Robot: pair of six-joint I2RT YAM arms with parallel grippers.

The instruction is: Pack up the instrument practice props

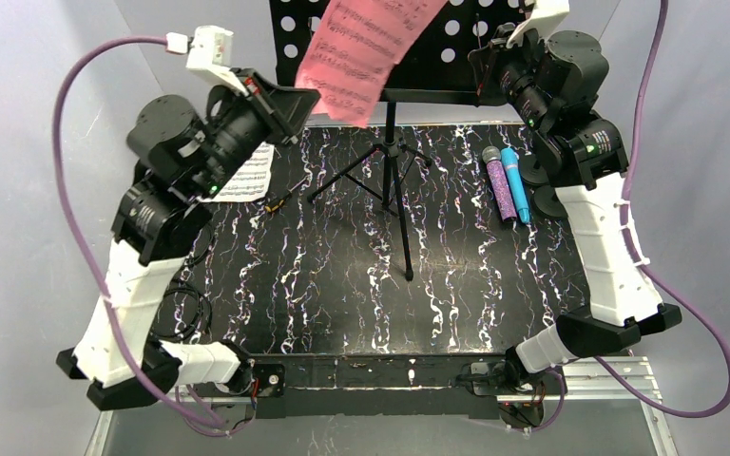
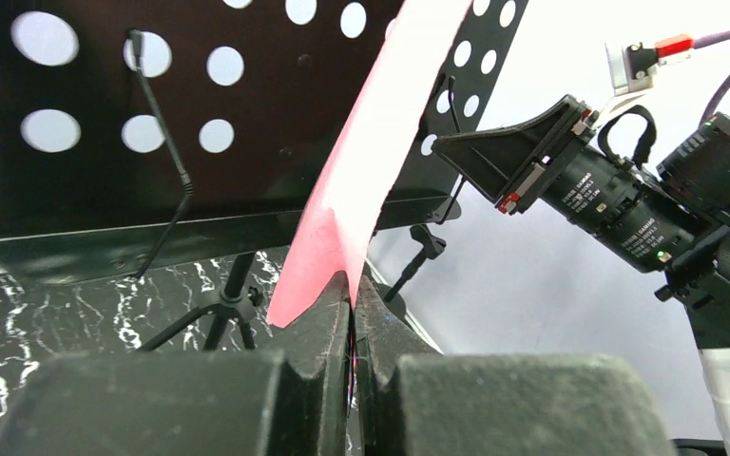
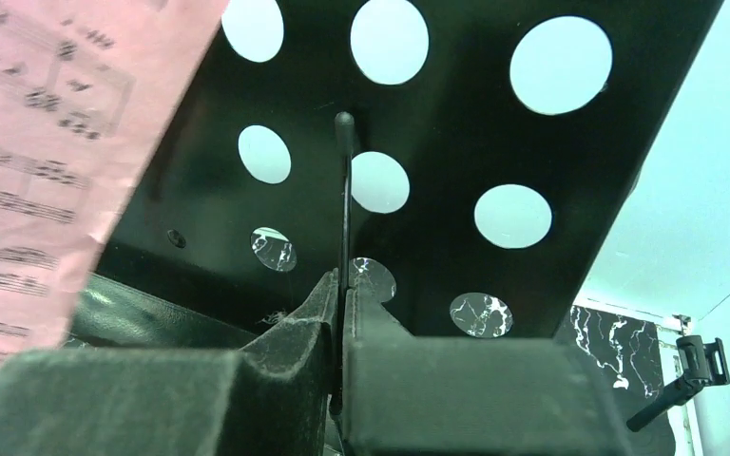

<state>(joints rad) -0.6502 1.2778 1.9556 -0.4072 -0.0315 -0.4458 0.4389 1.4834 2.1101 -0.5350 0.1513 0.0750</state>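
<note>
Your left gripper (image 2: 352, 285) was clamped on the lower edge of the pink music sheet (image 2: 380, 142), which stood up off the counter (image 1: 342, 285) in front of the stand's perforated plate (image 3: 456, 123). Your right gripper (image 3: 342, 285) was closed with the plate's thin black wire arm (image 3: 344, 190) pinched between its tips. The white music sheet (image 1: 247, 176) lay on the counter's far left, partly under your left arm, and the purple glitter microphone (image 1: 501, 190) and blue microphone (image 1: 516, 185) lay side by side, touching, at far right.
</note>
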